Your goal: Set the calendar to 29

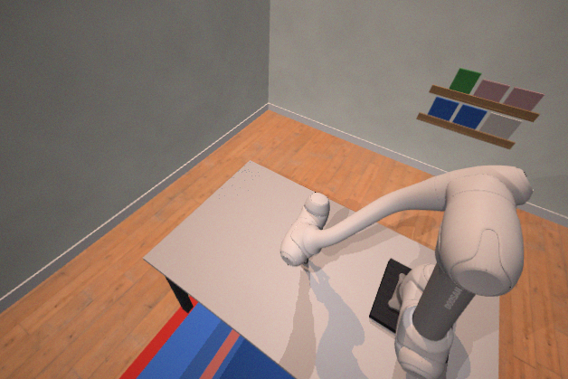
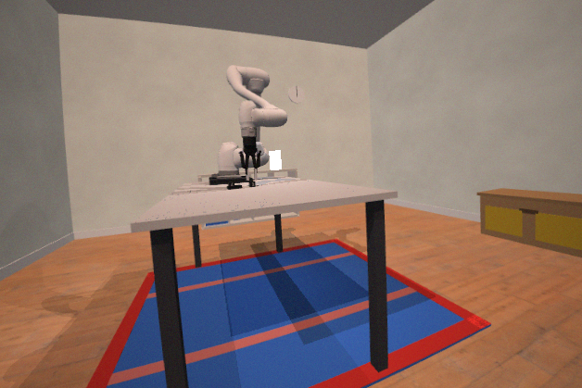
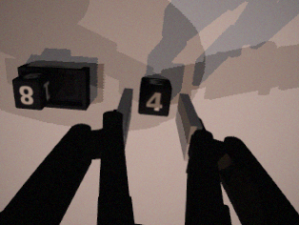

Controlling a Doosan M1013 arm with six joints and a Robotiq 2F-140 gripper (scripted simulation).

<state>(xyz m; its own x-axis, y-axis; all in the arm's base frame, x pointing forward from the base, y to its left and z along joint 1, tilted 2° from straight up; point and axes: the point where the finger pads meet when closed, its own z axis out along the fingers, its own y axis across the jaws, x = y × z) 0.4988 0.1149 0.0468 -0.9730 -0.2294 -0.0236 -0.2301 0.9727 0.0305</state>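
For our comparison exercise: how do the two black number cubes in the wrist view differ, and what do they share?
The black cube showing 8 sits in the black tray; the black cube showing 4 stands alone on the table. The 8 cube lies left of the tool; the 4 cube lies just ahead of its open fingers. Both are dark with pale, upright digits.
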